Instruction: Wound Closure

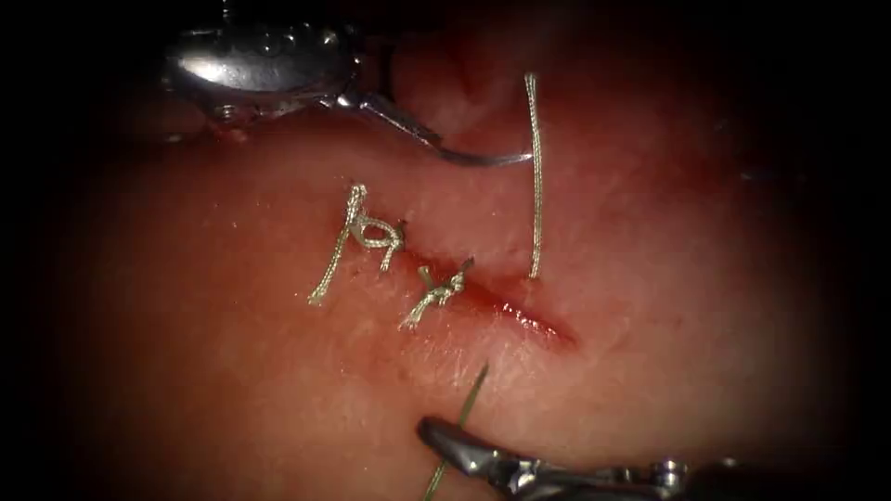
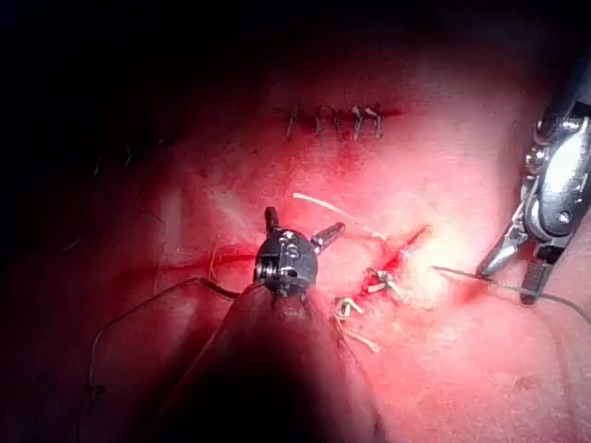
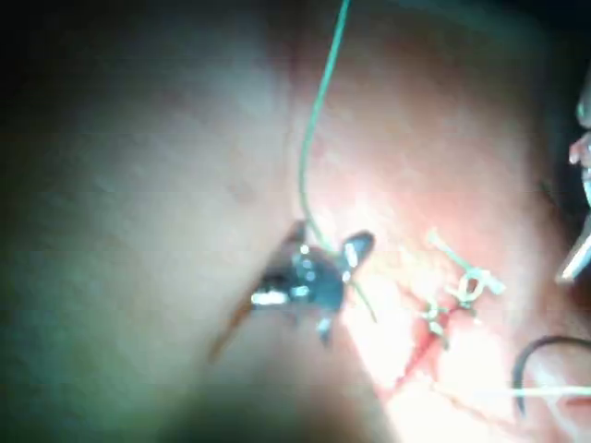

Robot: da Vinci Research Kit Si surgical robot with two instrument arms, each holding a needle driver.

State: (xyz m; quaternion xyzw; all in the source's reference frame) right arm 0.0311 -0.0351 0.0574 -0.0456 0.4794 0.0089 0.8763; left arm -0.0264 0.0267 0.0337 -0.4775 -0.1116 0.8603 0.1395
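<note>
While left pincer is open and empty, right pincer is open around thread. Needle stiff, slick; thread limp, frays. Needle clear of tissue.

Dim, vignetted edges; central glare.
</note>
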